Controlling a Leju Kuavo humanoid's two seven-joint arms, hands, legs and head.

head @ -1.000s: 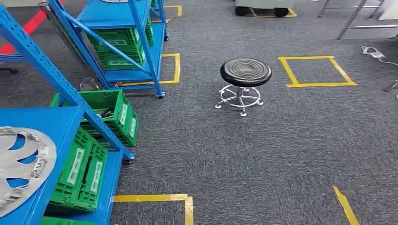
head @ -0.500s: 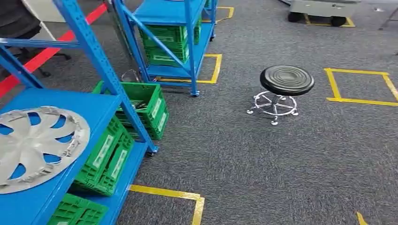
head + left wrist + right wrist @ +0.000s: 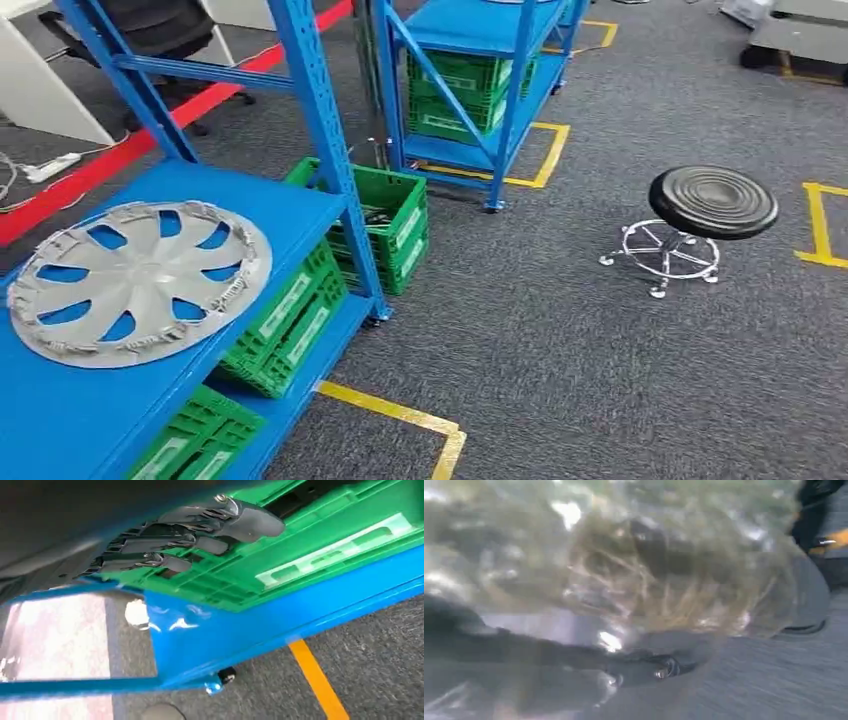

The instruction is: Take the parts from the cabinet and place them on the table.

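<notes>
A silver hubcap [image 3: 135, 280] lies flat on the top shelf of the blue rack [image 3: 290, 210] at the near left of the head view. In the left wrist view my left hand [image 3: 185, 535] hangs with its fingers stretched out and nothing in them, close to a green crate [image 3: 325, 540] on the rack's lower blue shelf [image 3: 260, 630]. The right wrist view is blurred. A crinkled clear plastic bag [image 3: 649, 565] lies right over my right hand [image 3: 644, 670], whose dark fingers seem to grip it from below.
Green crates [image 3: 290, 320] fill the rack's lower shelves and another green crate [image 3: 395, 215] stands on the carpet behind it. A second blue rack [image 3: 480, 25] is further back. A black round stool [image 3: 712, 202] stands at the right. Yellow tape [image 3: 400, 412] marks the floor.
The camera has turned left: the whole scene has slid right, bringing the hubcap and shelf fully into view and the stool toward the right edge.
</notes>
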